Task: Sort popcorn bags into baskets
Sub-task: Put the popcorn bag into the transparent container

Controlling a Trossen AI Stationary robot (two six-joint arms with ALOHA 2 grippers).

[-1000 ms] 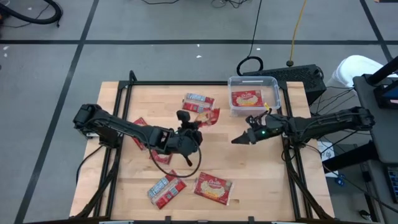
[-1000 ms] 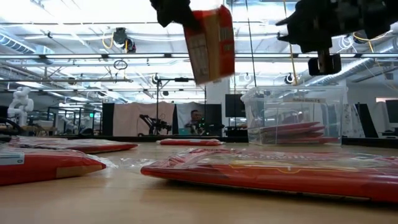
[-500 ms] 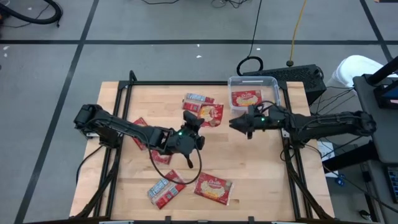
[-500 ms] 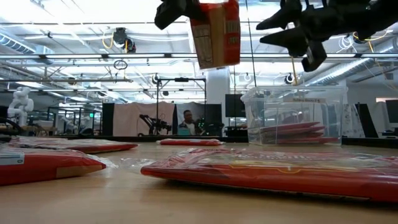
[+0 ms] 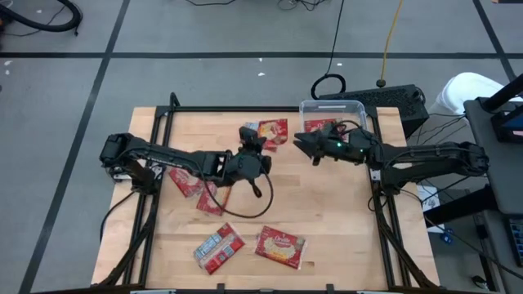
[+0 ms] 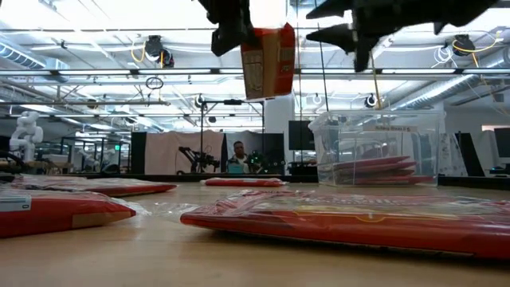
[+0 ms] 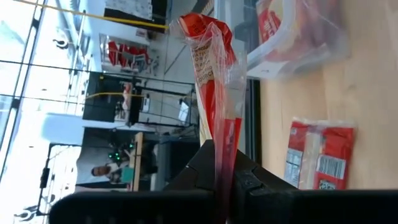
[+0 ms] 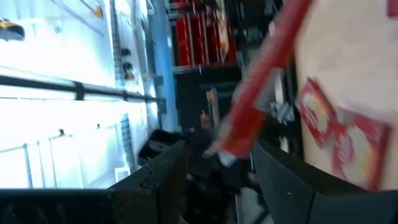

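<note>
A red popcorn bag point(image 5: 274, 131) is up in the air over the table's far middle, with my left gripper point(image 5: 257, 147) shut on it; the low view shows this bag point(image 6: 268, 62) high above the table. My right gripper point(image 5: 301, 145) is open and points level at the bag's right edge, just short of it. In the right wrist view the bag point(image 8: 261, 81) shows between and beyond the fingers. The clear basket point(image 5: 357, 114) stands at the far right with several bags point(image 5: 320, 125) lying inside. Several more bags lie flat on the table. My left gripper pinches the bag's end point(image 7: 219, 146) between its two fingers, which hide the spot where they meet it. The fingers come nearly level from the table's left. The bag stands edge-on out beyond the fingers, lifted clear of the table.
Bags lie at the left middle point(image 5: 188, 181) point(image 5: 211, 197) and near the front edge point(image 5: 218, 247) point(image 5: 280, 247). One more bag point(image 5: 248, 128) lies partly under my left gripper. A black box point(image 5: 384, 96) and cables sit behind the basket.
My left gripper has carried the bag toward the table's far edge, rolling it more upright. My right gripper has risen, swung from pointing down to level, moved toward the far edge and the bag, and opened wider.
</note>
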